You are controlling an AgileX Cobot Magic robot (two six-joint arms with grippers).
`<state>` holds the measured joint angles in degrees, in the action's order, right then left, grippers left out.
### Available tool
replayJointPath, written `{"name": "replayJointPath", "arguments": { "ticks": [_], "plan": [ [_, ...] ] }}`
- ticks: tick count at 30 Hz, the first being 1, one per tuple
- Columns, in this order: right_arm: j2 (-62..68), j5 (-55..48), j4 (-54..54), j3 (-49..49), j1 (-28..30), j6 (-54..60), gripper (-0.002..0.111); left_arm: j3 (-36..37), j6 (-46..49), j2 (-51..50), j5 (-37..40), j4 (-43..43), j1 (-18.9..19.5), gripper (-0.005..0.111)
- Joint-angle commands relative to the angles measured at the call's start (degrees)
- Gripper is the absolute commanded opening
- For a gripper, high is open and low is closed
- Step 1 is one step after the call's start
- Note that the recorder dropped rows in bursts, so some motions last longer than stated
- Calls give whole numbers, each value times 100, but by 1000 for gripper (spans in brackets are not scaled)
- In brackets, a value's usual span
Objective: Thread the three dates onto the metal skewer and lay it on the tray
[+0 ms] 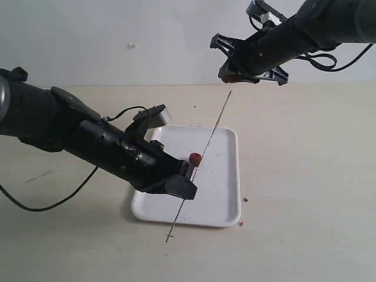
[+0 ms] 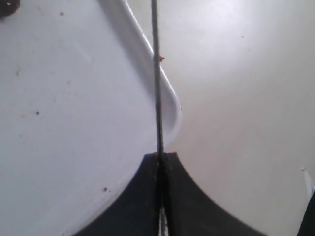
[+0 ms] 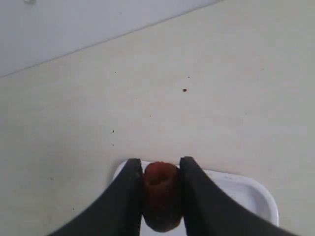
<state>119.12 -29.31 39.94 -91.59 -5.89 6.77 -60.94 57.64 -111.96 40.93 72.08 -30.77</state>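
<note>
My left gripper (image 1: pixel 189 180) is shut on the thin metal skewer (image 1: pixel 214 129), which slants up from the near table edge across the white tray (image 1: pixel 222 191). In the left wrist view the fingertips (image 2: pixel 170 164) pinch the skewer (image 2: pixel 156 73) over the tray's rim (image 2: pixel 167 93). One dark red date (image 1: pixel 195 157) lies on the tray behind the skewer, apart from it. My right gripper (image 1: pixel 236 76) hangs above the skewer's upper tip, shut on a second date (image 3: pixel 160 196) over the tray's far corner (image 3: pixel 246 191). A third date does not show clearly.
Small reddish crumbs (image 1: pixel 245 200) lie on the beige table beside the tray's right edge. A dark blob (image 2: pixel 7 6) shows at the frame corner on the tray in the left wrist view. A black cable (image 1: pixel 35 205) loops on the table at the left.
</note>
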Motion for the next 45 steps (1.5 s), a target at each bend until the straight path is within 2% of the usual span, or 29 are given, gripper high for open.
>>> {"name": "replayJointPath", "arguments": {
  "ticks": [1, 5, 17, 25, 45],
  "plan": [
    [-29, 28, -15, -31, 86, 115, 25, -67, -23, -26, -316, 266, -17, 0],
    [-29, -69, 24, -31, 123, 115, 25, -70, 224, -26, -346, 523, -17, 0],
    [-29, -31, 130, -31, 123, 90, 25, -170, 350, -73, -72, 439, -17, 0],
    [-29, -90, 362, -31, 123, 119, 25, -170, 195, -81, -404, 426, -17, 0],
    [-29, -351, 516, -31, 123, 116, 25, -170, 294, -81, -470, 391, -7, 0]
  ]
}}
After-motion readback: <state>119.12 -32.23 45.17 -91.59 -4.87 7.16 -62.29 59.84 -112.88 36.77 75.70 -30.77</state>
